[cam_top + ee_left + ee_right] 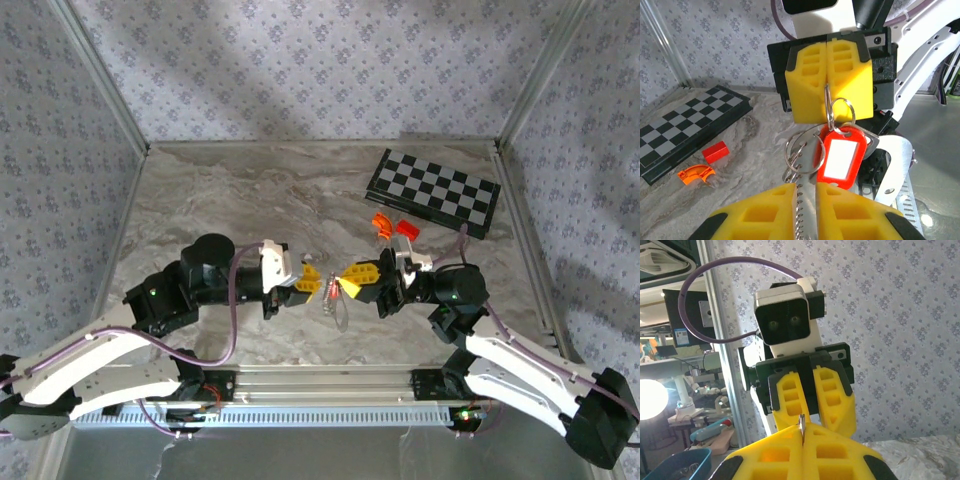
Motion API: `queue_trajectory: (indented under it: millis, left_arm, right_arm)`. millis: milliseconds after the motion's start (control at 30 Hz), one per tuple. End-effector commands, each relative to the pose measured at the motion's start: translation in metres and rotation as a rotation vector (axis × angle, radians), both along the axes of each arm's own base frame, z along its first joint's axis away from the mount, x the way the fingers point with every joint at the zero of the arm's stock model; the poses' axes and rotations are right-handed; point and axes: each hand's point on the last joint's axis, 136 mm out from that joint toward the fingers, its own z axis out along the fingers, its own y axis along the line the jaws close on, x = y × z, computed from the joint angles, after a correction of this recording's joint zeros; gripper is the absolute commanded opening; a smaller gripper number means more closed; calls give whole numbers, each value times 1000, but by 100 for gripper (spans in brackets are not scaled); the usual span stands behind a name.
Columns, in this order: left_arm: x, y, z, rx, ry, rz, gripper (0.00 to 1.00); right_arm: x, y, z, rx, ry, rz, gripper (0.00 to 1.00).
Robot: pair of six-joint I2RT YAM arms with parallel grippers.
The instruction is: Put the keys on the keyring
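Over the bench, top view: the left tool [308, 284] and right tool [352, 280] meet tip to tip above the middle of the marbled bench [230, 200]. The keys [329, 287] are a red speck between them. The keyring [341, 308] is a thin pale loop dangling just below. The grips are too small to judge from up here.
Far right, top view: a checkerboard [432, 192] lies near the corner, with an orange curved piece [380, 224] and a red block [405, 228] just in front of it, well apart from both tools.
Left wrist, own tool: the left tool [805, 215] is part open and empty in front of the keyring [800, 200], whose coiled length shows through the gap between the yellow fingers.
Left wrist, facing tool: the right tool [827, 75] is pressed together on a thin wire loop, and the keys [840, 157] hang from that loop by their red tag. Silver rings [792, 150] bunch just beside the tag.
Left wrist, background: the board, block and curved piece lie on the bench at the left.
Right wrist, own tool: the right tool [802, 450] has its fingers tight together, with a sliver of metal standing in the seam.
Right wrist, facing tool: the left tool [812, 390] is seen head-on with a narrow slit between its fingers, patterned wall [900, 315] behind.
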Motion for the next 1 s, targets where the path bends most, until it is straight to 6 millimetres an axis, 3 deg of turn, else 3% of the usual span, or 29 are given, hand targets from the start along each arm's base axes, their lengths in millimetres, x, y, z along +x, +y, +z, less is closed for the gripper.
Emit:
queue_trajectory:
  millis: [0, 233, 400, 967]
  left_arm:
    - [-2, -1, 24, -84, -58, -15, 16]
    - [-4, -11, 35, -118, -94, -60, 14]
    - [-10, -18, 33, -113, -84, -102, 14]
    - [-28, -26, 44, -163, -94, -193, 14]
  right_arm:
    - [-10, -7, 18, 52, -52, 28, 0]
    - [-12, -6, 15, 39, -50, 37, 0]
    - [-12, -6, 13, 28, -53, 30, 0]
    - [-9, -5, 10, 13, -45, 19, 0]
